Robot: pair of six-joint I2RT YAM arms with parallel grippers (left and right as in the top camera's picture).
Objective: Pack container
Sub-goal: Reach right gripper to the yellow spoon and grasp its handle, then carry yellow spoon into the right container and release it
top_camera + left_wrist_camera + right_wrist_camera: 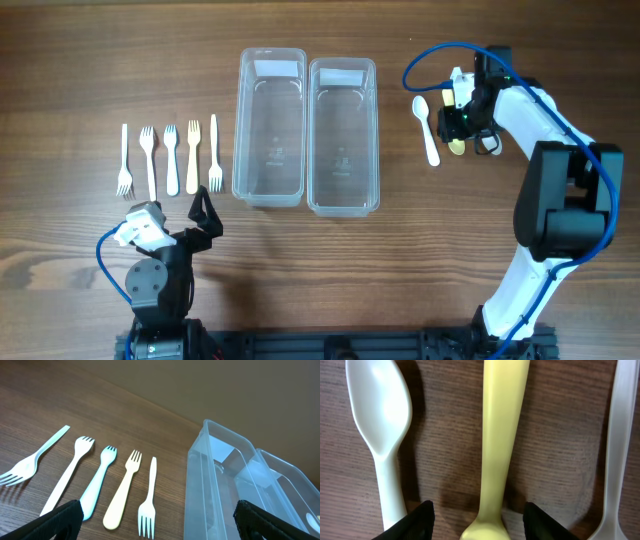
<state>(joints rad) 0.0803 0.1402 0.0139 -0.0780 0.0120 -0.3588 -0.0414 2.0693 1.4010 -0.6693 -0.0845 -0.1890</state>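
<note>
**Plainly laid out: two clear tubs mid-table, cutlery on either side**

Largest of all we see the wooden table (60, 60), dark brown and filling the whole overhead frame. On it, the right arm (565, 200) rises from the lower right and bends toward the upper right. The smaller left arm (155, 280) sits at the lower left.

Upper centre stand the left container (270, 150) and the right container (342, 165). Both are long, clear plastic tubs, side by side and just about touching along their long walls. Nothing lies in either one.

Left of the tubs, five forks (171, 158) lie in a row the middle three with their tines toward the top of the frame, the two end ones toward the bottom. Three are white, one pale blue and one cream. They lie slightly apart from each other.

Right of the tubs lies a white spoon (426, 128) with its bowl toward the top. Just beside it is a yellow spoon (502, 425), partly hidden overhead by the right gripper (462, 122). A pale, slender utensil (617, 435) shows at the right edge of the right wrist view; what kind it is we cannot tell.

The right gripper's fingers (417, 520) are spread, one on each side of the yellow handle and not touching it. The left gripper (205, 215) hangs below the forks with its fingers (55, 522) wide apart and nothing between them.
</note>
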